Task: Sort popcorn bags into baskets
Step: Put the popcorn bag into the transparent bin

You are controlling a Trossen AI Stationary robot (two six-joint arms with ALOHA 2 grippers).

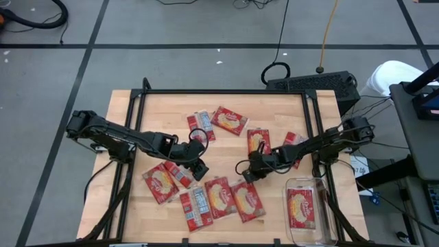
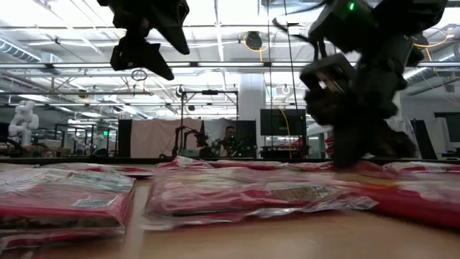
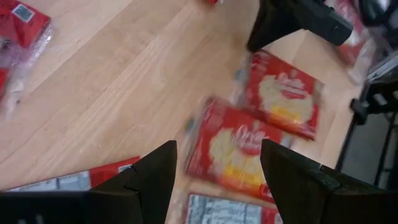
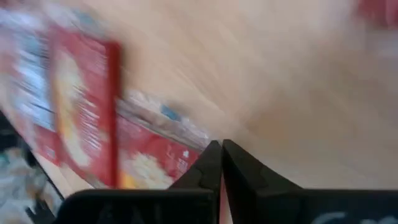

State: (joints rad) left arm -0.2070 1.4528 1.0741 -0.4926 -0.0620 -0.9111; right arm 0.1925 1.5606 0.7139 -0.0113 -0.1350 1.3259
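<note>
Closed fingers of the right gripper (image 4: 221, 163) are pinching the edge of a popcorn bag (image 1: 248, 200), presumably to lift it toward the clear basket (image 1: 328, 232), already holding one packet. Left gripper (image 3: 217, 171) is hovering open-jawed above other bags (image 3: 239, 149), seemingly lining up.

No text can be read. The popcorn bags (image 3: 273, 99) carry white script lettering on their red faces, too blurred to make out; barcode panels likewise.
</note>
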